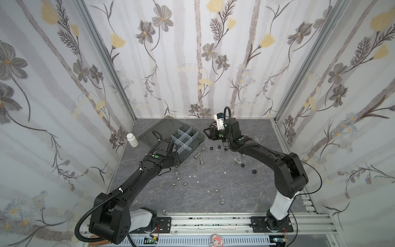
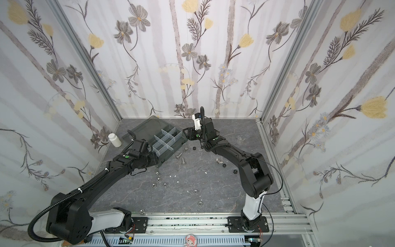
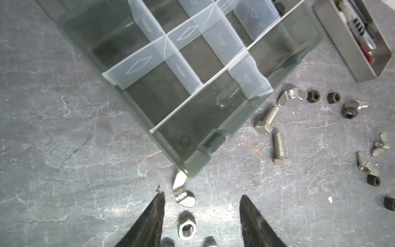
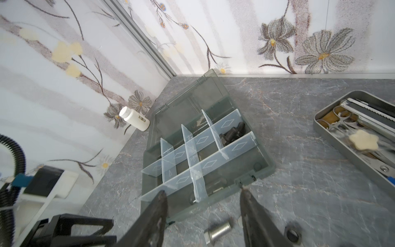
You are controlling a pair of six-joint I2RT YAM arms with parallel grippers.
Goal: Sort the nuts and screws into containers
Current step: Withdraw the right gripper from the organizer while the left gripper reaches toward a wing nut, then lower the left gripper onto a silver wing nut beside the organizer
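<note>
The dark grey organizer box [image 1: 199, 139] lies open at the back left, its containers [image 3: 162, 102] parted by whitish dividers. Black screws [image 4: 232, 133] lie in one far compartment. Two silver screws [image 3: 266, 119] [image 3: 281, 148] rest on the table beside the box. My left gripper [image 3: 202, 194] is open and low at the box's near corner, with a silver nut [image 3: 187, 229] lying loose between its fingers and a wing nut [image 3: 181, 192] just ahead. My right gripper [image 4: 202, 190] hangs open above the box's right edge, holding nothing; a silver screw [image 4: 218, 232] lies on the table below it.
Black nuts [image 3: 313, 96] and wing nuts [image 3: 291, 95] are scattered right of the box, and several silver nuts [image 1: 185, 184] lie toward the table's front. A metal tin [image 4: 320, 119] with tools sits behind the right arm. A white bottle [image 1: 132, 140] stands by the left wall.
</note>
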